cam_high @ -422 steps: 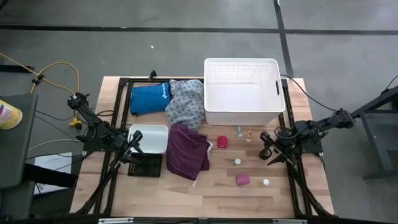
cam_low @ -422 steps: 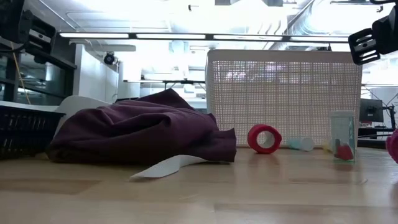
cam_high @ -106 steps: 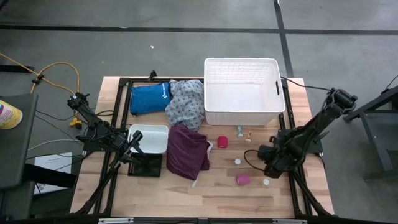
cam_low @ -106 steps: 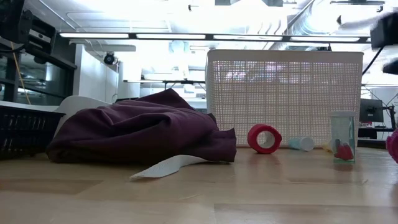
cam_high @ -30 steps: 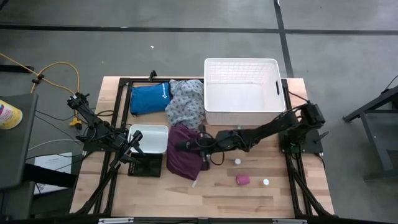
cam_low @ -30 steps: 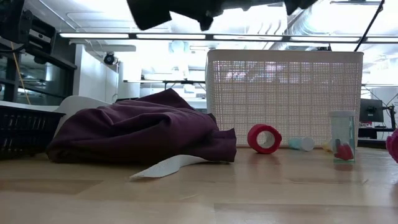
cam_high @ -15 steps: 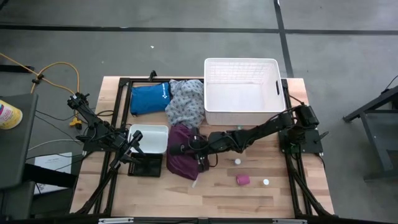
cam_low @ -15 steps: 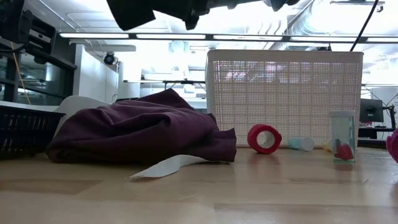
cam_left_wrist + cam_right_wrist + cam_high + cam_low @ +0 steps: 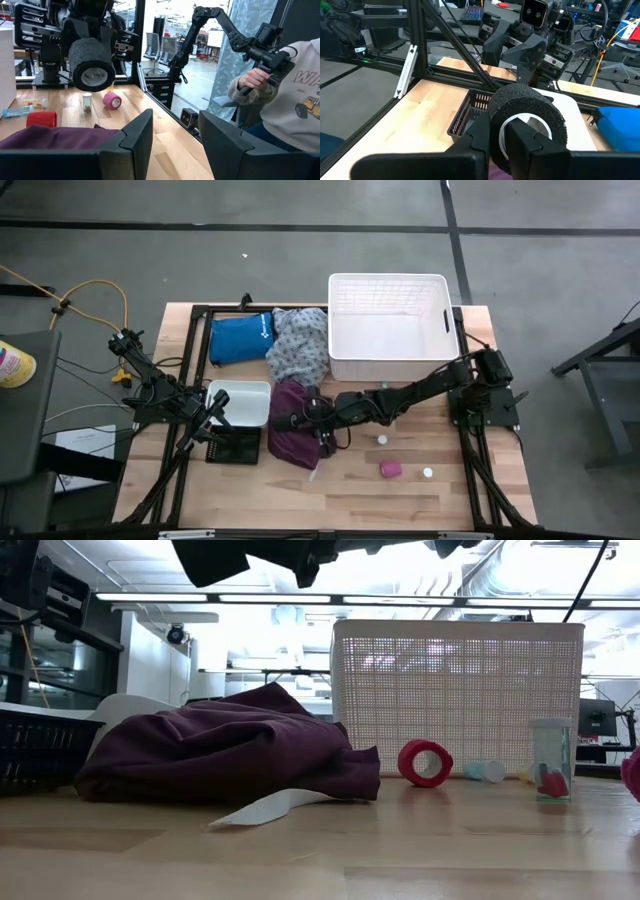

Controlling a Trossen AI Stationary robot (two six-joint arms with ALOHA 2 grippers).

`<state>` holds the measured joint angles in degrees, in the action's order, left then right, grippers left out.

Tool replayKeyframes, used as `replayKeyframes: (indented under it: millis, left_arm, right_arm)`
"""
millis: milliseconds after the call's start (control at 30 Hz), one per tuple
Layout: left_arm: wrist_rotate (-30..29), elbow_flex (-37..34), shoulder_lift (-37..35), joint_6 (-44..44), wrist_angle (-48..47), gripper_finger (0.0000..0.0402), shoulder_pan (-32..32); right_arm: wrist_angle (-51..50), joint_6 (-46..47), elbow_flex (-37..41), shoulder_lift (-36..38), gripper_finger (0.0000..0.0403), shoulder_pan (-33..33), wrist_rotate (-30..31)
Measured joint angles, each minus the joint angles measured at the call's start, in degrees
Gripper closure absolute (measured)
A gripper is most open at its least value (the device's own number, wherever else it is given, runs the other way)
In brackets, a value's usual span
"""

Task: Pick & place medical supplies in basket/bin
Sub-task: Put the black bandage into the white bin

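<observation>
Gripping a dark foam-wrapped roll (image 9: 527,127) through its core, the right gripper (image 9: 287,420) is clamped shut; light, squashy, best held there.

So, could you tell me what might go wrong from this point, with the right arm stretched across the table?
1. The right gripper pinches only one wall of the dark grey roll, so the roll could slip and drop onto the maroon garment below.
2. The right arm reaches close to the open left gripper beside the black crate; going further that way may risk a collision.
</observation>
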<state>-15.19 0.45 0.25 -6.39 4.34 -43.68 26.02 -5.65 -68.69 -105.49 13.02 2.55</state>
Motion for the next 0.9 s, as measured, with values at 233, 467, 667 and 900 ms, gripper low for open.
replayKeyframes:
  millis: [233, 467, 667, 900]
  left_arm:
    - [0.0, 0.0, 0.0, 0.0, 2.2, 0.0249, 0.0]
    - [0.0, 0.0, 0.0, 0.0, 2.4, 0.0249, 0.0]
    - [0.0, 0.0, 0.0, -0.1, 2.7, 0.0249, 0.0]
    - [0.0, 0.0, 0.0, -1.0, 2.6, 0.0249, 0.0]
  right_arm:
    - [0.0, 0.0, 0.0, 0.0, 0.0372, 0.0, 0.0]
    - [0.1, -0.1, 0.0, 0.0, 0.0372, -0.1, 0.5]
    - [0.1, -0.2, 0.0, 0.1, 0.0372, -0.1, 0.5]
    - [0.1, -0.2, 0.0, 0.1, 0.0372, -0.1, 0.5]
